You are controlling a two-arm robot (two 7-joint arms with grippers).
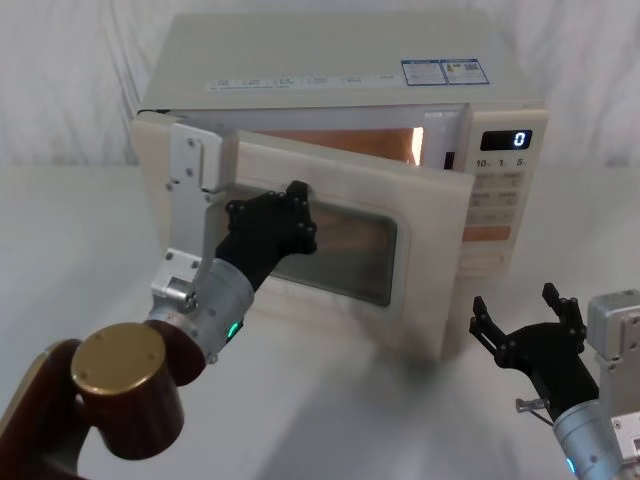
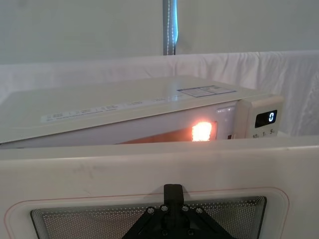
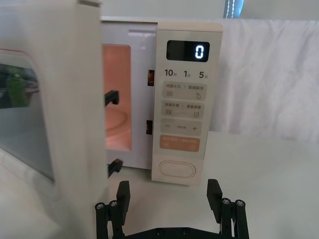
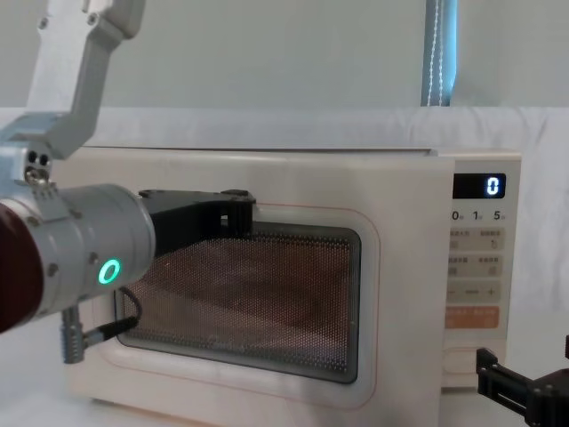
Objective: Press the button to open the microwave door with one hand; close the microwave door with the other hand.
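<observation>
The microwave door (image 1: 340,250) stands ajar; your left gripper (image 1: 285,215), grip state unclear, presses its window. Push it shut. Your right gripper (image 1: 528,322) waits spread, near the tabletop's right edge.

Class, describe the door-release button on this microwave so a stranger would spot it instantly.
Find the boxy cream microwave, then the narrow control panel right of its half-open door. The wide, blank cream rounded button sits lowest, under the orange key, larger than every printed key.
</observation>
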